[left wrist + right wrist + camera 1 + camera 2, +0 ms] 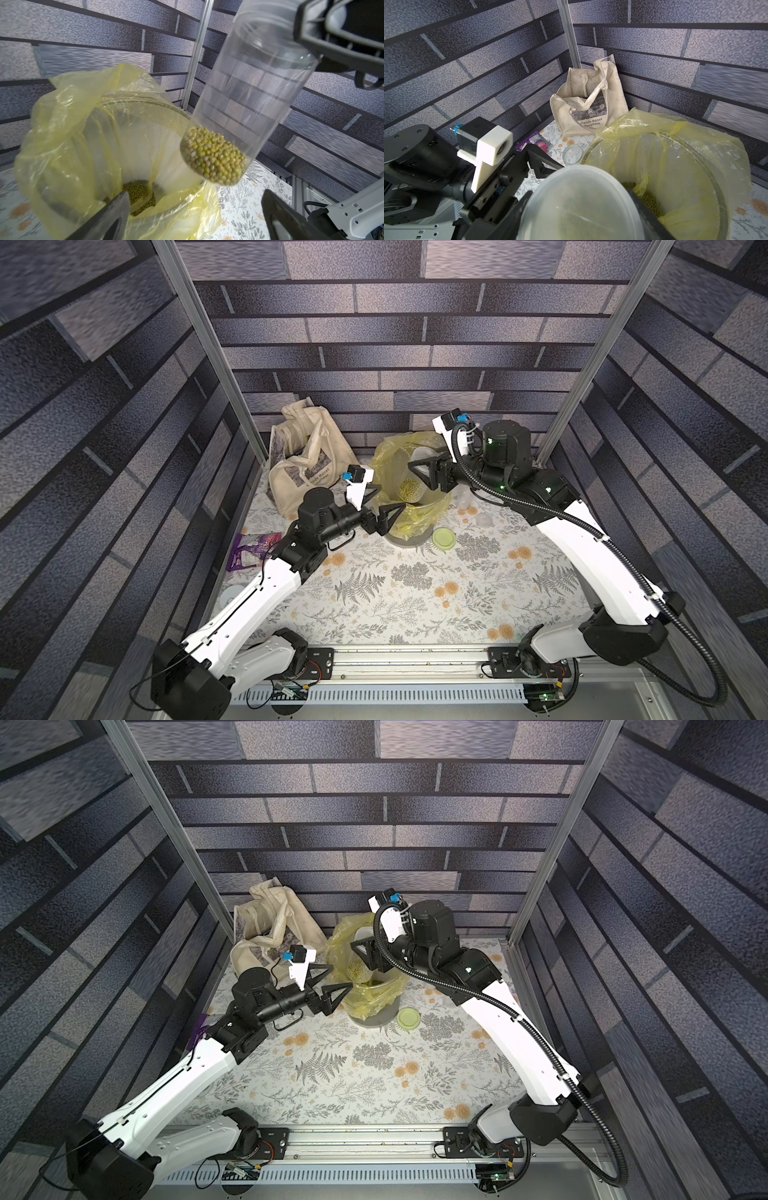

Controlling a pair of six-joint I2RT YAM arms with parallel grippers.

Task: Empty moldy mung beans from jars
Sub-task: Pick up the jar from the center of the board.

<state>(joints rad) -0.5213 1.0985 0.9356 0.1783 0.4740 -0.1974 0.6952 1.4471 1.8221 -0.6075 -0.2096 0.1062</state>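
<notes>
Some mung beans (139, 193) lie in the bin (143, 122); right gripper (417, 475) clasps the tall jar (255, 83), not yet emptied; left gripper (390, 497) gapes, empty

Glossy clear jar (249, 93), crinkled plastic liner (68, 124)

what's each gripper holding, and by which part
Right gripper holds the clear jar near its upper end, away from the mung beans at its low end. Left gripper is open, empty.

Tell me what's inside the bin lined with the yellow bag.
A pile of mung beans lies at the bottom of the bin. Folds of the yellow bag cover the rest of the floor, so anything under them cannot be seen.
</notes>
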